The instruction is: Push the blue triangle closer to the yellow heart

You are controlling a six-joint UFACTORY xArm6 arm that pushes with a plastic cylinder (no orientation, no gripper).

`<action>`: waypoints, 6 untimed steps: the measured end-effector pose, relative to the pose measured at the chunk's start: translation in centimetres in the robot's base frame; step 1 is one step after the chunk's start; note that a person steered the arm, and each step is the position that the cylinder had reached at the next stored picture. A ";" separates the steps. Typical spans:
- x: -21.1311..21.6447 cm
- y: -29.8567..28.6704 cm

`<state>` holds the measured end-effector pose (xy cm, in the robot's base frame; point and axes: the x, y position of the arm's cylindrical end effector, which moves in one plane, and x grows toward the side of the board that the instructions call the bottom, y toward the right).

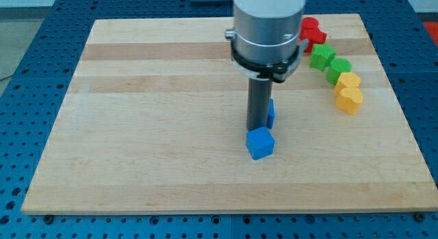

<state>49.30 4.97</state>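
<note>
The place was a robotics lab or test bench. A pale wooden board (171, 129) lay on a blue perforated table (27, 74) with a regular grid of mounting holes, the kind used for fixing apparatus. A silver robot arm (267, 30) came down over the board, ending in a dark rod. Small foam-like blocks in red (311, 30), green (328, 61), yellow (349, 92) and blue (260, 143) sat on the board as test pieces.
</note>
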 end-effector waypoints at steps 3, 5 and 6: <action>-2.2 -7.0; -2.8 8.5; -1.4 9.3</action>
